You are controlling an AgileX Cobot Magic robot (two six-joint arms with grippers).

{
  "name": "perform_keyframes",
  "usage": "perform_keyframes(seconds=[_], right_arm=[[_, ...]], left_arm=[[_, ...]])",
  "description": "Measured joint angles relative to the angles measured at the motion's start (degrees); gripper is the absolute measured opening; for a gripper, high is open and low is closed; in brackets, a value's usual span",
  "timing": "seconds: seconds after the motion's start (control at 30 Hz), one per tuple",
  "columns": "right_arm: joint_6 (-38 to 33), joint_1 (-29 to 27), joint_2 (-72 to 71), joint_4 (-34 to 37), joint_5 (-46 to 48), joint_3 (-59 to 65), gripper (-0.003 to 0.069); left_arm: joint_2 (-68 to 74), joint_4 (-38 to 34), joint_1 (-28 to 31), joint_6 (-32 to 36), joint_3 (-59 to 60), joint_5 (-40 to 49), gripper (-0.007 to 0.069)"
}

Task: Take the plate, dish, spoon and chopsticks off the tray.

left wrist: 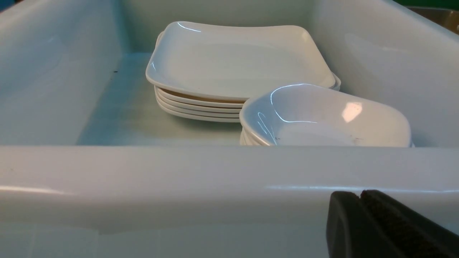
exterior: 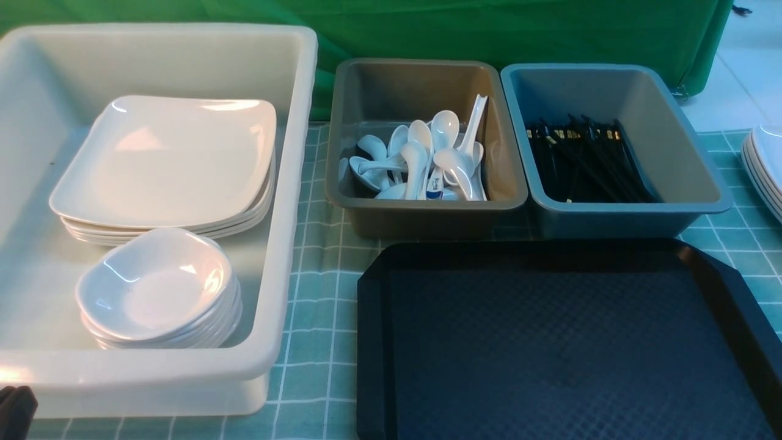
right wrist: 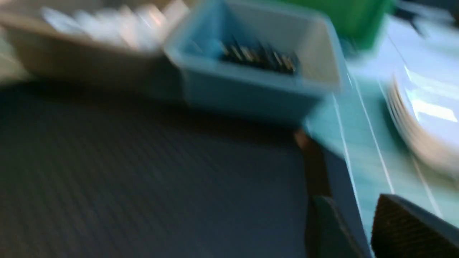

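Left pincer (left wrist: 360,200) closed | white bin (left wrist: 229,172) rim ahead | tray (exterior: 568,342) bare

the front camera is looking forward and down over the white tub (exterior: 287,201) and black tray (exterior: 562,342). the left wrist camera is sitting low, close against that tub's wall (left wrist: 215,172), peering inside. the right wrist camera is hovering near over the tray (right wrist: 143,172), blurred.

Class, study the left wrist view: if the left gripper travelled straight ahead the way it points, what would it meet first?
Most likely the near wall of the white tub, directly ahead of the shut left gripper; the stacked dishes lie beyond it. Depth is uncertain.
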Motion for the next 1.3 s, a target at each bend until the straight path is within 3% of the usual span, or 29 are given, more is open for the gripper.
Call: perform_keyframes(seconds=[0.17, 1.3], right_arm=[[-0.06, -2.72, -6.24, 0.00, 6.53, 2.96, 0.0239], [0.27, -2.87, -6.53, 0.05, 6.73, 2.96, 0.0241]], left_arm=[[0.00, 0.00, 0.00, 0.00, 0.00, -0.01, 0.0017], [0.00, 0.00, 0.00, 0.00, 0.00, 0.19, 0.0017]])
